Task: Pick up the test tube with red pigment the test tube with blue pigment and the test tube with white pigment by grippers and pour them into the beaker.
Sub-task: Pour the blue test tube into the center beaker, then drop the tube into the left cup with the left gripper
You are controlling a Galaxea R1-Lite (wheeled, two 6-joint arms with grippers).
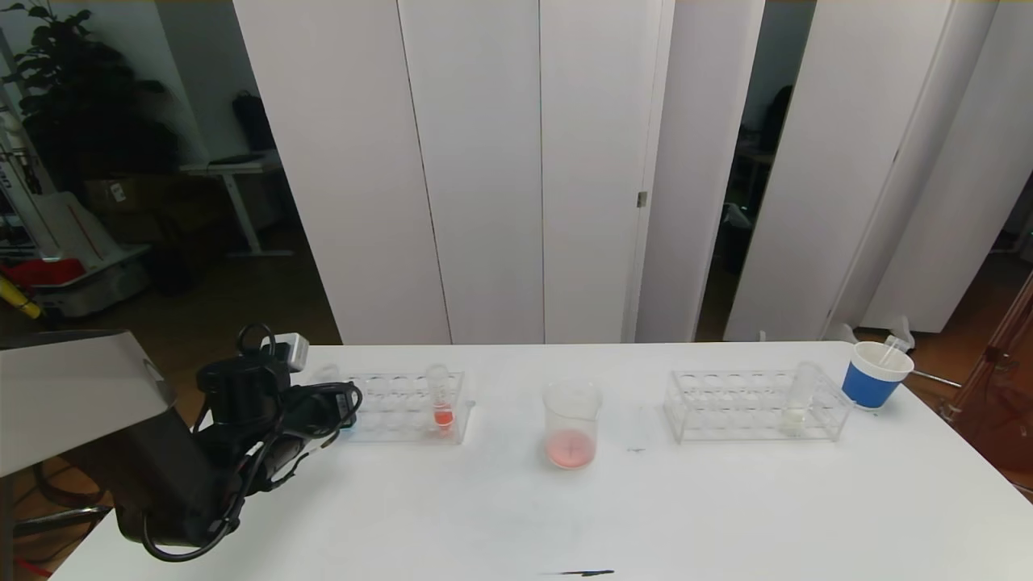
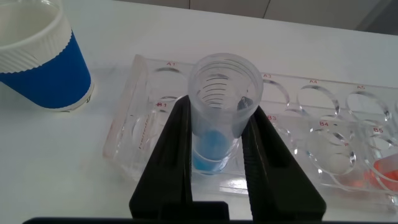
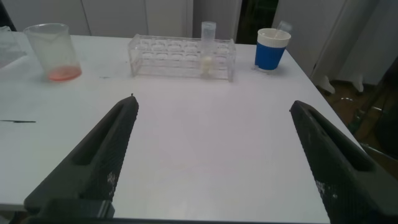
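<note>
The left gripper [image 2: 219, 163] clamps the light, slippery, breakable clear blue-tipped test tube [image 2: 220, 112] mid-body, probably securely enough

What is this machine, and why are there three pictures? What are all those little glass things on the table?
It is a robot with two arms, and each arm ends in a gripper that pinches like two fingers. One picture comes from a camera on its head, looking down at the white table. The other two come from cameras on its wrists.

On the table stands a glass beaker with some red stuff at the bottom. On each side is a clear rack for test tubes. One tube holds red pigment, another holds white pigment. A blue paper cup stands at the far right, and another blue cup sits by the left rack.

The left gripper is shut on the tube with blue pigment, which is in its rack. The right gripper is open, holding nothing.
</note>
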